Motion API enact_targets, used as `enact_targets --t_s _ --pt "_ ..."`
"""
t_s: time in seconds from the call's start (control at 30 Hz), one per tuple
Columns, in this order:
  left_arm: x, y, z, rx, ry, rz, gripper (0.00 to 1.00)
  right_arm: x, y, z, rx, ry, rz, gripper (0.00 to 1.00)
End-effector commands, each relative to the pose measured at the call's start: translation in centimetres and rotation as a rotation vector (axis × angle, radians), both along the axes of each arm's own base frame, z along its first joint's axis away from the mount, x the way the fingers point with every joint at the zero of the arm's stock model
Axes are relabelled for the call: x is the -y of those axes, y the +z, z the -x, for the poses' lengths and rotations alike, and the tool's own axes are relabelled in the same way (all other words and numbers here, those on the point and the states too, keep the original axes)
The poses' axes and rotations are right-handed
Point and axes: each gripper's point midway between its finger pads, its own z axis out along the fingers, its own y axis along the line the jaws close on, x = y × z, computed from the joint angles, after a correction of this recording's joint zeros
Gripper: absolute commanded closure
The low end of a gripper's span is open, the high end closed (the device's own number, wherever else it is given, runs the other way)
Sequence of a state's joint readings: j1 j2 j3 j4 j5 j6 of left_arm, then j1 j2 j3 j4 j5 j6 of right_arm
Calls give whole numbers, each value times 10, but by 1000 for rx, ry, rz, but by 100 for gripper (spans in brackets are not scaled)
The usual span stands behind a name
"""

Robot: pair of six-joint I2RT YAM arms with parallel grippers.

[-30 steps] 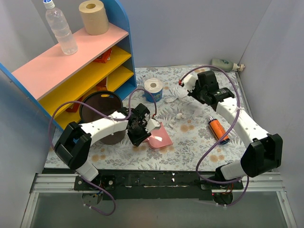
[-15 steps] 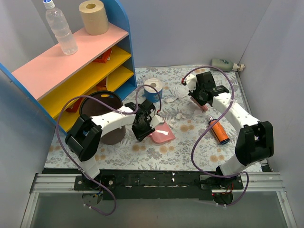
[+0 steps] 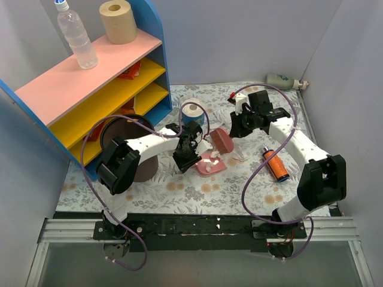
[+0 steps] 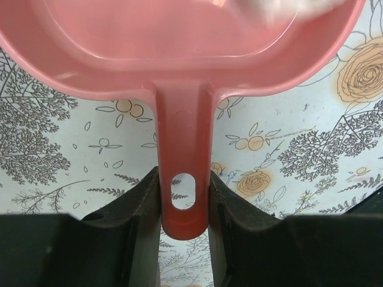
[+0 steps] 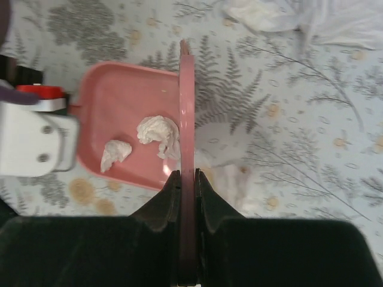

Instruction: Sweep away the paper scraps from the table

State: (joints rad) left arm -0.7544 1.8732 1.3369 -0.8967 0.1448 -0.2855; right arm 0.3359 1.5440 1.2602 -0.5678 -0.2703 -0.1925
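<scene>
- Pink dustpan (image 4: 179,36): your left fingers (image 4: 143,197) are clamped on its handle. The left wrist view shows that grip, but only a white blur in the tray.
- Your right wrist view adds two paper scraps (image 5: 157,134) lying in the dustpan. It also shows the brush (image 5: 187,107) edge-on at the tray's right rim, pinched between your right fingers (image 5: 167,200).
- More white paper lies on the bench (image 5: 311,119) near the middle, towards the back.
- From above, you see a leaf-and-flower cloth on the bench, grey walls around it and a shelf (image 3: 90,78) at the far left.
- Count one toilet roll (image 3: 192,109), one orange bottle (image 3: 274,163), and on the shelf one clear bottle (image 3: 76,36) and one brown roll (image 3: 118,21).
</scene>
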Motion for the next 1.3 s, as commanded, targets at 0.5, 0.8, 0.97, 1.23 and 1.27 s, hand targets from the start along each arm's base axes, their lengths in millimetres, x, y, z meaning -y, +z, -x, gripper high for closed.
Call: enact_targets --t_s 0.5,0.8,0.97,1.23,1.27 --pt "-6 37 0 53 -61 32 100 83 71 -24 258 -279 206 99" --pt "-10 25 18 -21 -110 -1 100 96 16 5 123 -288 278 99" --pt "2 19 16 -28 -106 7 100 80 -4 22 28 -263 201 99" --pt "24 11 12 -32 -114 29 100 -14 27 65 -225 -58 -304 99" --pt "26 11 10 -31 -111 32 100 -17 34 65 -219 -53 -321 99"
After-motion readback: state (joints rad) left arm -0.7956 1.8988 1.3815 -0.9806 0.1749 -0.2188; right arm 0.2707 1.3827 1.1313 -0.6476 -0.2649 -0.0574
